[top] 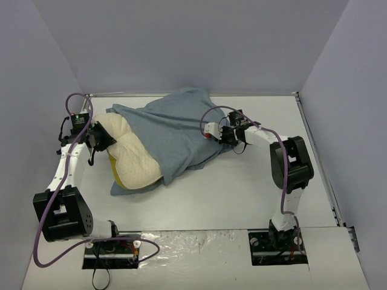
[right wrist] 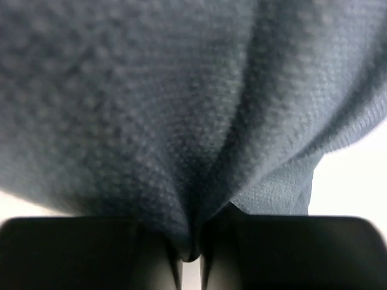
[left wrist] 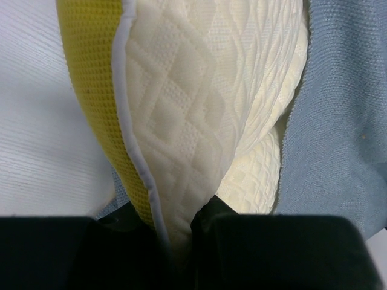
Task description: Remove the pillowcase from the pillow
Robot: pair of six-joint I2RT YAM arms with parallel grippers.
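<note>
The pillow (top: 134, 156) is cream and quilted with a yellow edge. Its near-left part lies bare on the table. The grey-blue pillowcase (top: 175, 133) covers its far right part, inside out. My left gripper (top: 100, 138) is shut on the pillow's left edge. In the left wrist view the pillow (left wrist: 193, 109) runs down between the jaws of the left gripper (left wrist: 175, 238), with the pillowcase (left wrist: 338, 121) at the right. My right gripper (top: 225, 136) is shut on a fold of the pillowcase at its right side. The right wrist view is filled by the pillowcase (right wrist: 181, 109), pinched in the right gripper (right wrist: 192, 254).
The white table (top: 242, 193) is boxed in by pale walls at the back and at both sides. Purple cables loop from each arm. The arm bases (top: 278, 241) stand at the near edge.
</note>
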